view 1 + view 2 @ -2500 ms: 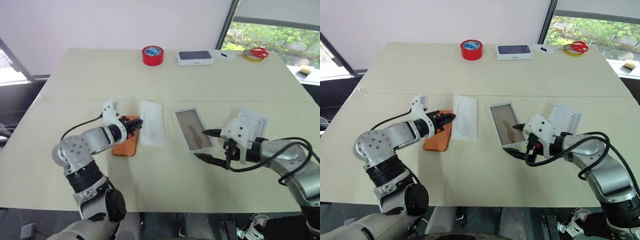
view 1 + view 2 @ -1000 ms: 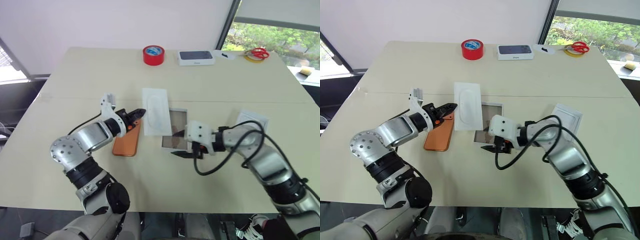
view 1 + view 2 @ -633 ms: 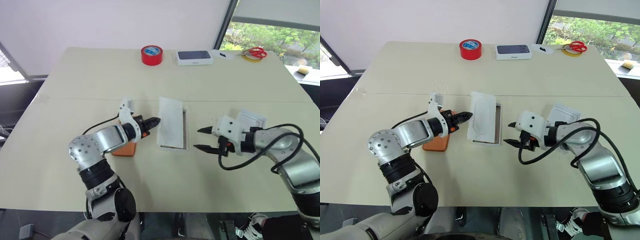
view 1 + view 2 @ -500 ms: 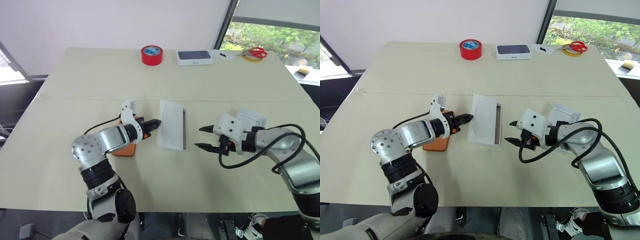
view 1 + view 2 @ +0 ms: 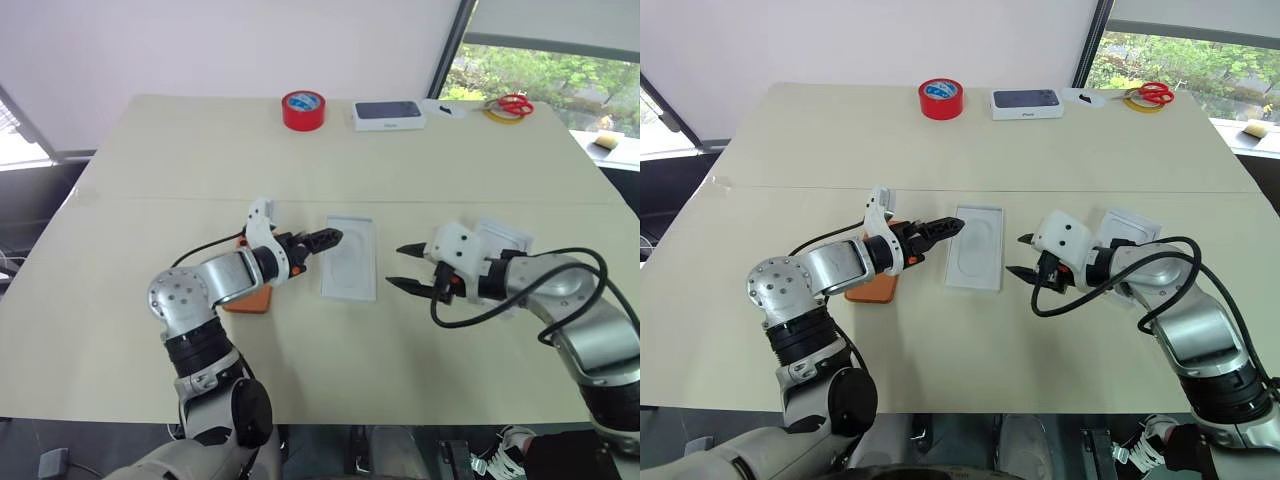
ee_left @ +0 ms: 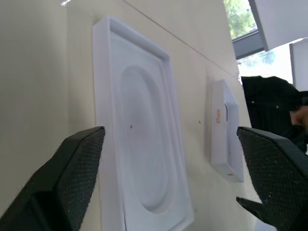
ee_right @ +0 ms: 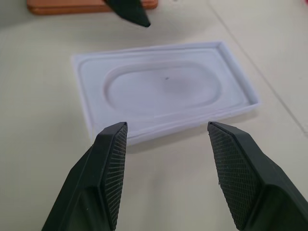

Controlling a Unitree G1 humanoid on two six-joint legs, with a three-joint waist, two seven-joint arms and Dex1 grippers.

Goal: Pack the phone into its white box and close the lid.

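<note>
Left eye view: the beige worktop (image 5: pixel 150 330) carries everything, with a seam running across it from side to side. Near the middle, just on the near side of that seam, lies a white tray with an oval hollow (image 5: pixel 349 258), lying flat inside the white box, whose rim shows around it. The phone (image 5: pixel 254 299) lies flat just beside that tray toward the worktop's left edge, mostly hidden under the left arm. The lid (image 5: pixel 503 238) lies toward the right edge, behind the right wrist, partly covered by it. Along the far edge stand a white box with a dark phone picture (image 5: pixel 389 115), a red tape roll (image 5: pixel 304 110), and, toward the far right corner, red-handled scissors (image 5: pixel 516 104).

The left end effector (image 5: pixel 325 240) has its fingers spread wide and holds nothing; it hangs at the tray's left side, its tips near the rim. The right end effector (image 5: pixel 405 268) is also spread apart and empty, pointing at the tray from the right, a little apart from it.
</note>
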